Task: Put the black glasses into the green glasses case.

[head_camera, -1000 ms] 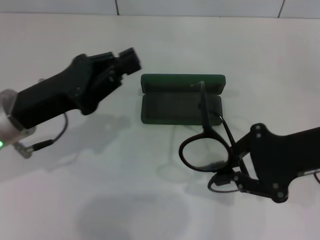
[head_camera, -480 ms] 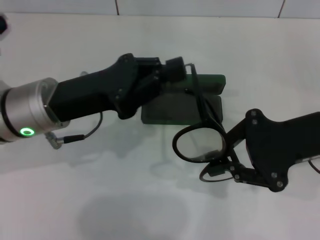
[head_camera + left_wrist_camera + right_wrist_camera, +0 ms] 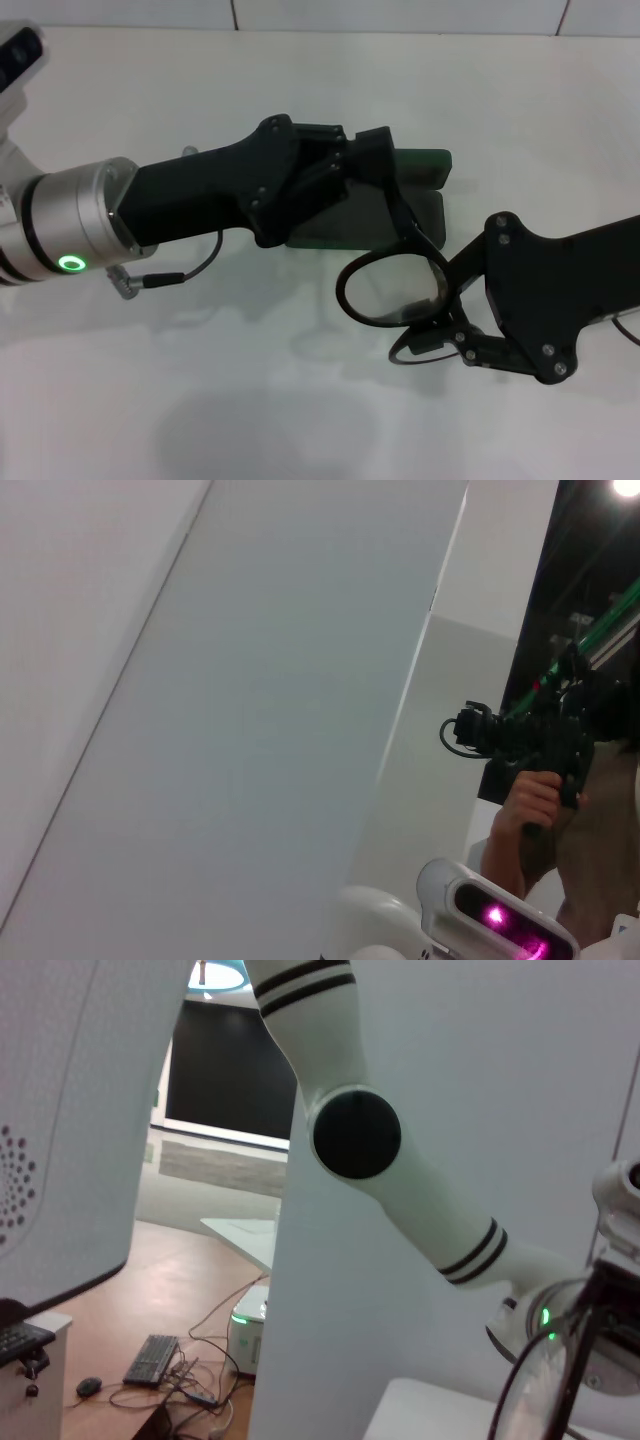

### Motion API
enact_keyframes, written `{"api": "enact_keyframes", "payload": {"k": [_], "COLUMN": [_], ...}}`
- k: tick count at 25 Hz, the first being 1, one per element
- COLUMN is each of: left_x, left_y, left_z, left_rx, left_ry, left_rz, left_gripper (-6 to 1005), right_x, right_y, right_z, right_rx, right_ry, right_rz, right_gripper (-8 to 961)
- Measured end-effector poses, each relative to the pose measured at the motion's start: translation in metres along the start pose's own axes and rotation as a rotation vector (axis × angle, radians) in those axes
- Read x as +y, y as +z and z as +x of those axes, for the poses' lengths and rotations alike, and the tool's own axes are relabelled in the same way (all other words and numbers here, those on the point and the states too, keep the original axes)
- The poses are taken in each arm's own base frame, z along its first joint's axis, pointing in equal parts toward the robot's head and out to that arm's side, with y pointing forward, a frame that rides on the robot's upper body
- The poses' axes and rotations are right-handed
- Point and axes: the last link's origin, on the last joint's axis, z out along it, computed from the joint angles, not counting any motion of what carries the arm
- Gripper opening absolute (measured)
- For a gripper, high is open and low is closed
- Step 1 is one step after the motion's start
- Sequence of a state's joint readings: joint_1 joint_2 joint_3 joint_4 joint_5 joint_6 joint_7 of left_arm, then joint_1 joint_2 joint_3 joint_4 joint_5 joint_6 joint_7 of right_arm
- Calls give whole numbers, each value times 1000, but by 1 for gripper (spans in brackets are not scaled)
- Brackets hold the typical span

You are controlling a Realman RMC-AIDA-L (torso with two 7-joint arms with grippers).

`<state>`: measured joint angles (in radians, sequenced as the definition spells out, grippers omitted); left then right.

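Your right gripper (image 3: pixel 440 305) holds the black glasses (image 3: pixel 392 288) in the air, above the table (image 3: pixel 300 80) and just in front of the green glasses case (image 3: pixel 420 170). Its fingers are clamped on the frame beside the lens that shows best. That lens faces the head camera, and a temple arm runs straight back from it toward the table's far edge, passing over the open case. The glasses' long axis therefore lies front to back, across the case's length.

The case sits open near the table's middle, long side parallel to the far edge, lid standing up at the back. Your left gripper (image 3: pixel 375 160) reaches in from the left and covers the case's left half, at the far end of the temple arm. I cannot tell whether its fingers are apart or together.
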<state>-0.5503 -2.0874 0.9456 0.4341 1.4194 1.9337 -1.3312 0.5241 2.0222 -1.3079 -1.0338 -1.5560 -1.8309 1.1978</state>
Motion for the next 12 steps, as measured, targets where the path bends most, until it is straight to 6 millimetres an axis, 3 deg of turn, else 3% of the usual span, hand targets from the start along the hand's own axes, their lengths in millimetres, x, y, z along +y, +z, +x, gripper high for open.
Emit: {"api": "enact_keyframes", "payload": {"k": [12], "left_x": [4], "left_y": [9], "left_z": [-8], "left_rx": [-60], "left_ry": [-38], "left_rz": [-56], "left_gripper": [27], "right_x": [1], "right_y": [-1], "right_z": [-4], "right_rx": [-32], "right_ry": [-18], "right_rz": [2], "right_gripper": [107]}}
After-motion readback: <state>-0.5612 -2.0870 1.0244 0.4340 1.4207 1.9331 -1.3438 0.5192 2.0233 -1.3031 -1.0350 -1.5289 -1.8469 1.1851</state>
